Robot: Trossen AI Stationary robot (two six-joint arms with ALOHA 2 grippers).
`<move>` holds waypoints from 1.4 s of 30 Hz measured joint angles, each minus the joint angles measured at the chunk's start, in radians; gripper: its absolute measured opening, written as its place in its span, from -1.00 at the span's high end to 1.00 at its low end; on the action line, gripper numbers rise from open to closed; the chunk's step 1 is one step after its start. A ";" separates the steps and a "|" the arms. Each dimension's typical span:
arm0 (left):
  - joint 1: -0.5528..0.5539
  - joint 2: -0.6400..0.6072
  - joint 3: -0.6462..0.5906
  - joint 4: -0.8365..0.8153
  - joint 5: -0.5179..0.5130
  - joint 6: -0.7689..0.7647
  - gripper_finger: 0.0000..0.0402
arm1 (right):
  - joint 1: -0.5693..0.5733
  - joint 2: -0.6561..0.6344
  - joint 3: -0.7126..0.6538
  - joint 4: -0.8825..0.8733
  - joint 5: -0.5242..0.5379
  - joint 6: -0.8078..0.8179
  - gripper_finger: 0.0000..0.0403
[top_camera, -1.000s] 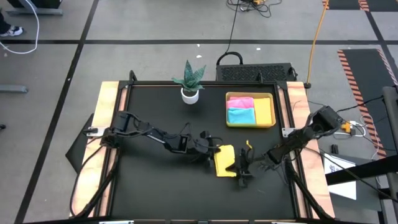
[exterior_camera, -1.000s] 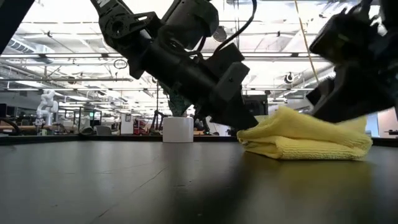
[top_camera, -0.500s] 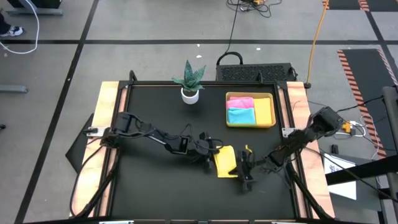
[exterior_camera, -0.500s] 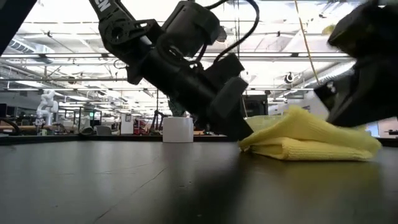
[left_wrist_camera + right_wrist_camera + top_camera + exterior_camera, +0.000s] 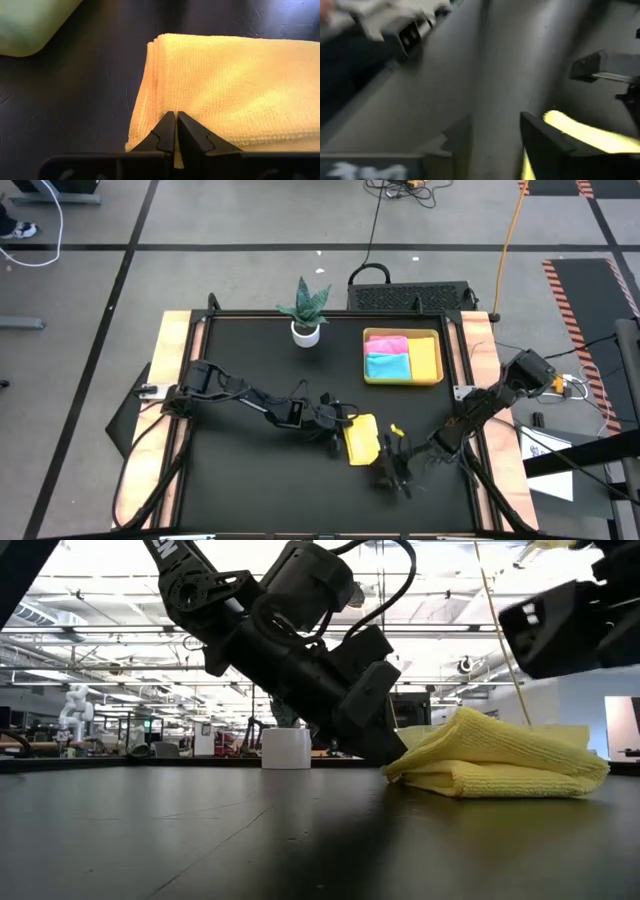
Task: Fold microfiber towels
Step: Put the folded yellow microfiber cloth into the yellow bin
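front table (image 5: 260, 490) bare | folded yellow towel (image 5: 361, 438) — both arms flank it

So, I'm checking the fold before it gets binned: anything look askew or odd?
Nothing stands out. The yellow towel lies folded on the table, its layered edges roughly aligned; the left gripper is shut at its edge.

light: bright, even overhead | low view: ceiling strip lights (image 5: 120, 630) backlight the scene, arms dark, soft sheen on tabletop (image 5: 250, 840) | right wrist: heavy motion blur | left wrist: sharp, slightly dim
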State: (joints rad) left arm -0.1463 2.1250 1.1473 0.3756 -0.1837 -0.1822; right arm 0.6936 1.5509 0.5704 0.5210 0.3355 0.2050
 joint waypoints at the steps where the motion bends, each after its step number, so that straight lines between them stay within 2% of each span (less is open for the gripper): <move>1: 0.000 0.000 0.000 0.000 0.000 0.000 0.88 | 0.002 0.000 0.014 -0.026 0.004 -0.028 0.26; 5: 0.001 0.000 0.000 0.000 0.000 -0.003 0.88 | 0.002 0.006 0.080 -0.225 0.123 -0.071 0.01; 8: 0.001 0.000 0.000 0.001 0.000 -0.004 0.88 | -0.008 0.038 0.095 -0.285 0.142 -0.080 -0.09; 12: 0.001 0.000 0.000 0.001 0.000 -0.004 0.88 | -0.014 0.113 0.116 -0.281 0.148 -0.143 -0.10; 17: 0.001 0.000 0.000 0.000 0.000 -0.006 0.88 | -0.015 0.205 0.163 -0.279 0.258 -0.226 -0.03; 24: 0.001 0.000 0.000 -0.001 0.000 -0.006 0.88 | -0.039 0.241 0.182 -0.308 0.270 -0.196 0.19; 31: 0.001 0.000 0.000 -0.001 0.000 -0.006 0.88 | -0.044 0.239 0.182 -0.332 0.267 -0.154 0.73; 34: -0.001 -0.005 0.000 -0.013 0.000 -0.005 0.88 | -0.045 0.200 0.180 -0.356 0.247 -0.102 0.93; 38: -0.001 -0.048 0.001 -0.103 -0.012 -0.004 0.88 | -0.036 0.083 0.179 -0.401 0.186 -0.037 0.91; 42: -0.008 -0.101 0.001 -0.238 -0.122 -0.004 0.88 | -0.015 -0.087 0.179 -0.465 0.122 -0.013 0.92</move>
State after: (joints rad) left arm -0.1542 2.0244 1.1481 0.1378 -0.3053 -0.1858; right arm 0.6791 1.4635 0.7498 0.0557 0.4577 0.1923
